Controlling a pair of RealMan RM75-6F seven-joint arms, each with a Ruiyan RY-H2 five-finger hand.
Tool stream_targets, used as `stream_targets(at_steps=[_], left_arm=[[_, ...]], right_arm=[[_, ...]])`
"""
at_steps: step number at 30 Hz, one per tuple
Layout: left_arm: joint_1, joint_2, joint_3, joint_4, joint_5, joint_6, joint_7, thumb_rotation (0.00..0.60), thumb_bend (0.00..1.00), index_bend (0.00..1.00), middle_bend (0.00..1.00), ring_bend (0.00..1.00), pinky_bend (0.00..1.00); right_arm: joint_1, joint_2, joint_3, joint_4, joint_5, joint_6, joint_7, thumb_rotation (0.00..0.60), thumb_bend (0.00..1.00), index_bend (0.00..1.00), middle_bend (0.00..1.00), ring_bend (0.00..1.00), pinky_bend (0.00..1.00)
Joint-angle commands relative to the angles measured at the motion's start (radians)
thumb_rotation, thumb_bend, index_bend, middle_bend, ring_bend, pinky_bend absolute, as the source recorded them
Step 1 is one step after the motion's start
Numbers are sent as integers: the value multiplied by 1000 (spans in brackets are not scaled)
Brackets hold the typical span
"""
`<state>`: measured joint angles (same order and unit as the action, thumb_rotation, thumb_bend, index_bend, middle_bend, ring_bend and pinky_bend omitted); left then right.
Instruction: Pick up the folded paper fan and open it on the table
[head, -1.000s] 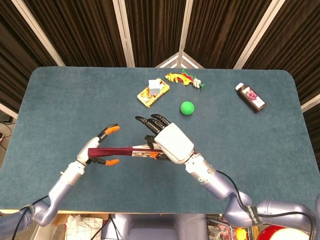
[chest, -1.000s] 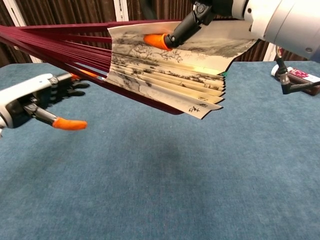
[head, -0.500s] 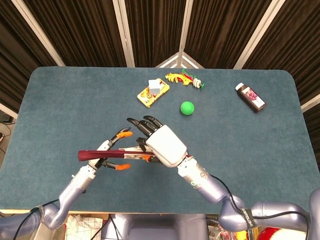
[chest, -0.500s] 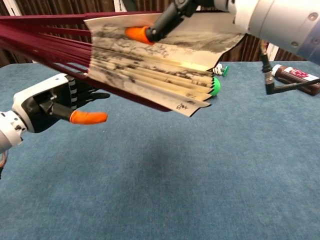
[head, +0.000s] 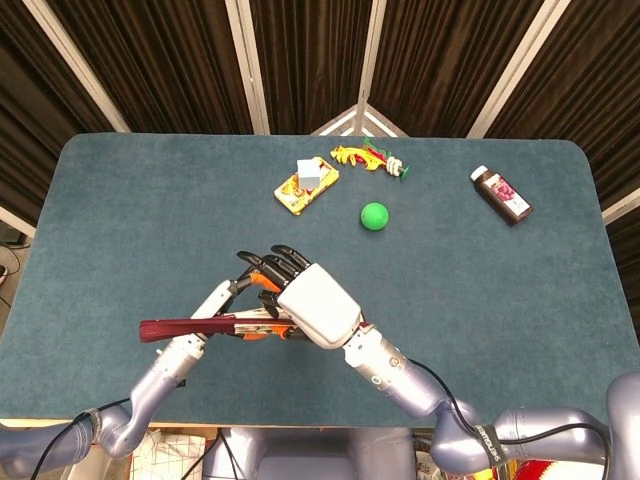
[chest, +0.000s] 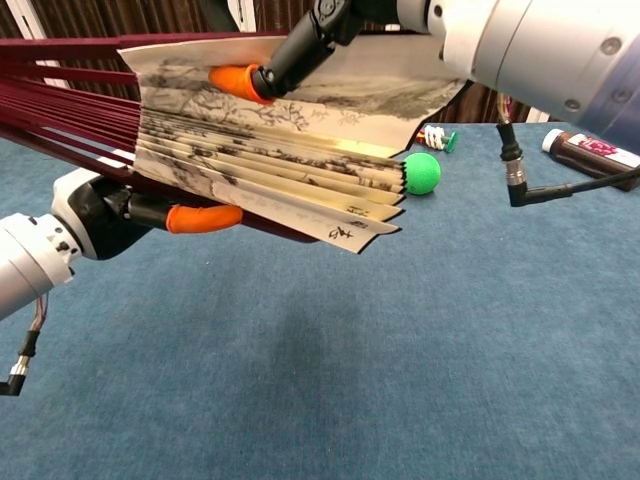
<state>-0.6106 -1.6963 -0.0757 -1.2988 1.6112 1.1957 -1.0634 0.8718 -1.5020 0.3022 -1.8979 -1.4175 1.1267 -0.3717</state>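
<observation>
Fan partly spread, held clear above the surface, long axis running left-right. Right hand fingers clamped on the paper end; left hand fingers closing under the ribs, likely next to grip the lower guard.

Green ball, brown bottle, snack packet

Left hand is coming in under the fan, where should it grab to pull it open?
Probably the lowest dark red guard stick, from below, near the paper's edge. The right hand pins the top of the fan; the left hand sits beneath.
</observation>
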Motion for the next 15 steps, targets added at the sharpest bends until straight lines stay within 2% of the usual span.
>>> stream_targets(at_steps=[1, 9, 13, 15], left_arm=[[-1, -2, 2, -2, -5, -2, 15, 600, 363, 435, 167, 0, 107], [6, -5, 11, 6, -16, 5, 48, 600, 372, 452, 175, 0, 108], [3, -12, 6, 6, -27, 2, 51, 600, 412, 550, 248, 0, 130], [-1, -20, 2, 5, -32, 0, 62, 600, 415, 554, 257, 0, 132]], right_arm=[[-3, 3, 0, -4, 3, 3, 1, 600, 391, 904, 137, 240, 189], [-13, 17, 5, -6, 12, 18, 14, 600, 391, 904, 137, 240, 190], [-13, 20, -1, -8, 2, 17, 20, 600, 391, 904, 137, 240, 190], [-13, 20, -3, -9, -1, 17, 23, 600, 391, 905, 137, 240, 190]])
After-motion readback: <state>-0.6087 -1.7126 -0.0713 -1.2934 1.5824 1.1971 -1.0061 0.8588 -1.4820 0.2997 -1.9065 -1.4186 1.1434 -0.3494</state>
